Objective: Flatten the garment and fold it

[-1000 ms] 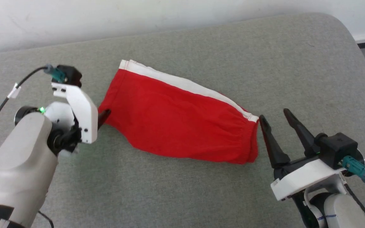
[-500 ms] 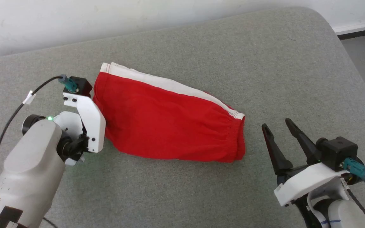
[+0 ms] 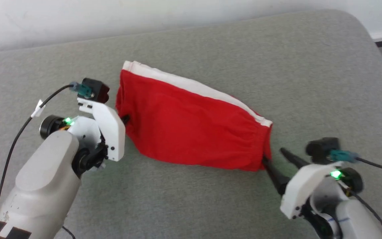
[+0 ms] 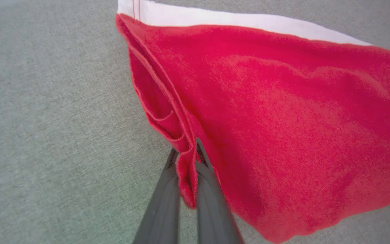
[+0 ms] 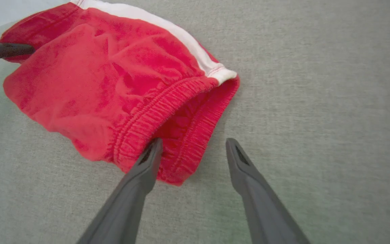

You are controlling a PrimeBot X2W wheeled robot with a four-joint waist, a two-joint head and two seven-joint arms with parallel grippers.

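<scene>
The garment (image 3: 194, 126) is a pair of red shorts folded in half on the grey cushion, white stripe along its far edge and gathered waistband at the right end. My left gripper (image 4: 185, 156) is shut on the red hem edge at the left end of the garment (image 4: 283, 112); in the head view my left gripper (image 3: 124, 119) is mostly hidden behind its white wrist. My right gripper (image 5: 193, 147) is open at the waistband of the garment (image 5: 113, 84), its left finger pushed into the waistband opening, the right finger on bare cushion. In the head view the right gripper (image 3: 274, 159) touches the lower right corner.
The grey cushion (image 3: 277, 66) runs to a rounded right edge, with floor and a dark baseboard beyond at the far right. A pale wall lies behind. The left arm's black cable (image 3: 22, 129) trails over the cushion.
My left gripper has closed on the garment's left hem. The right gripper moved in to the waistband, one finger entering its opening. The head camera has also shifted.
</scene>
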